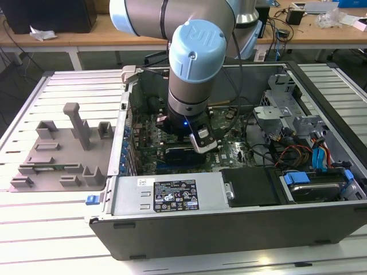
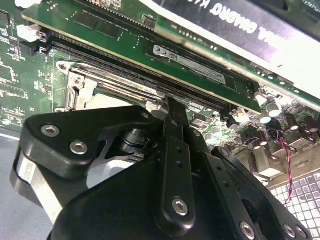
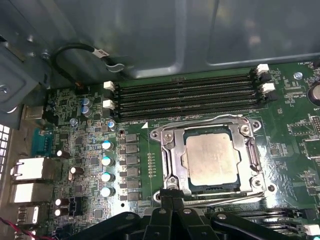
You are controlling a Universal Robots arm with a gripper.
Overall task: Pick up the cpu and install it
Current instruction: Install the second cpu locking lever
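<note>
The cpu (image 3: 210, 159), a silvery square chip, lies flat inside the metal socket frame (image 3: 167, 160) on the green motherboard in the first wrist view. My gripper (image 3: 172, 194) hangs just beside the frame's edge, its black fingers pressed together with nothing between them and apart from the chip. In the second wrist view the gripper (image 2: 170, 106) tips sit right at the socket frame (image 2: 100, 82) rim. In the exterior view the arm (image 1: 195, 74) reaches straight down into the open computer case (image 1: 229, 229).
A grey plastic tray (image 1: 63, 149) with upright posts lies on the slatted table at the exterior view's left. Memory slots (image 3: 185, 95) run beside the socket. An expansion card (image 2: 210, 65) stands close by. Cables and drive bays (image 1: 309, 154) crowd the case's right end.
</note>
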